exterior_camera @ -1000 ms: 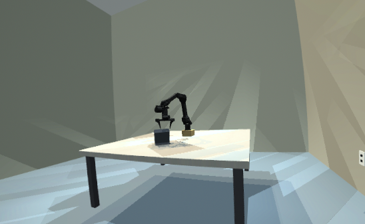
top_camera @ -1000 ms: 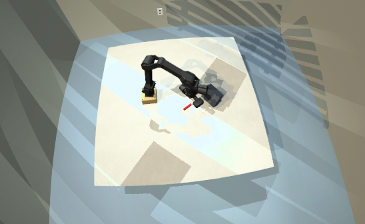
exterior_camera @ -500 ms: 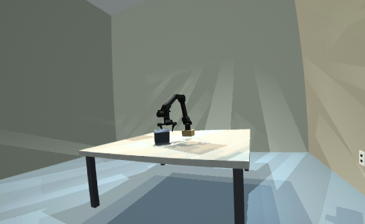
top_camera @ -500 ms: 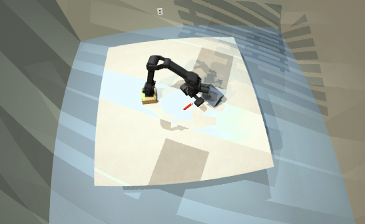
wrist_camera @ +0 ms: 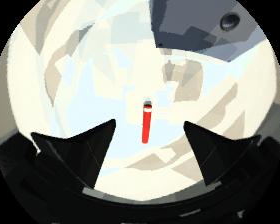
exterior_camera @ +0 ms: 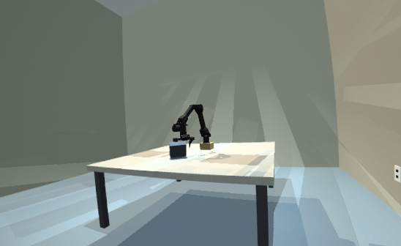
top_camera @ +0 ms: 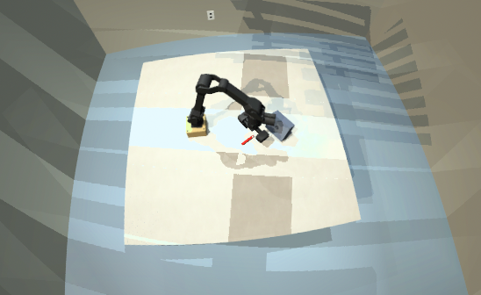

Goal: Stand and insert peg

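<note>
The end effector [top_camera: 253, 128] [exterior_camera: 183, 141] [wrist_camera: 151, 123] is spread wide with nothing between its fingers, hanging above the surface [top_camera: 176, 197] [exterior_camera: 140, 161] near the panel [top_camera: 285, 128] [exterior_camera: 178, 151] [wrist_camera: 201, 30]. The red peg [top_camera: 247, 140] [wrist_camera: 147, 126] lies flat on the surface, out of the hole [wrist_camera: 230, 21]. In the wrist view the peg shows in the gap between the two fingertips, its white band [wrist_camera: 148, 109] at the end nearer the panel. The panel stands just beyond the peg, apart from it, its hole open and dark. The arm [top_camera: 238, 94] [exterior_camera: 202, 118] rises from a yellow block [top_camera: 190, 133] [exterior_camera: 206, 146], bends high and reaches down toward the peg. The exterior view does not show the peg clearly.
</note>
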`<state>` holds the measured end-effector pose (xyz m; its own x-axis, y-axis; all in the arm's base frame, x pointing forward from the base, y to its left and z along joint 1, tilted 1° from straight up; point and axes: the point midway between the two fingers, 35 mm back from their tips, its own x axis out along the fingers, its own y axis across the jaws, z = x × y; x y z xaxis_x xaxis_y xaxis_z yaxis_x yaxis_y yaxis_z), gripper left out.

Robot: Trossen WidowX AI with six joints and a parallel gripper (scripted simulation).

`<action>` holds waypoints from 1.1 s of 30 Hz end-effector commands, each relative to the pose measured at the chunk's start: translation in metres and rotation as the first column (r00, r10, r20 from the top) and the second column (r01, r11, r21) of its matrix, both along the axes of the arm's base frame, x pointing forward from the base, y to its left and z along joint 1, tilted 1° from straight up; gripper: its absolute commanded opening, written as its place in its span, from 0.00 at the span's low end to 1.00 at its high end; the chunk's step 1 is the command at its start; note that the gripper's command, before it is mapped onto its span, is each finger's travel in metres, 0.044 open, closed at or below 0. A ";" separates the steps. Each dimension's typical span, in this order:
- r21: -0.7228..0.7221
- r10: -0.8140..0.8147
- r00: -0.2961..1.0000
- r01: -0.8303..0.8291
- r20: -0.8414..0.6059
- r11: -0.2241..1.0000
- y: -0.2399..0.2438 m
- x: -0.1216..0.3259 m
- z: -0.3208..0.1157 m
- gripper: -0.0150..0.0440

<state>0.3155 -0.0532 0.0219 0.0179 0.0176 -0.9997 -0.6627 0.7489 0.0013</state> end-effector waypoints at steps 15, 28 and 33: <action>-0.005 -0.003 1.000 0.003 -0.006 1.000 0.000 -0.001 -0.031 1.00; -0.005 -0.003 1.000 0.003 -0.006 1.000 0.000 -0.003 -0.044 0.87; -0.005 -0.003 1.000 0.003 -0.006 1.000 0.000 -0.003 -0.044 0.64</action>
<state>0.3128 -0.0522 -0.0212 0.0123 0.0183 -0.9998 -0.6627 0.7489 0.0056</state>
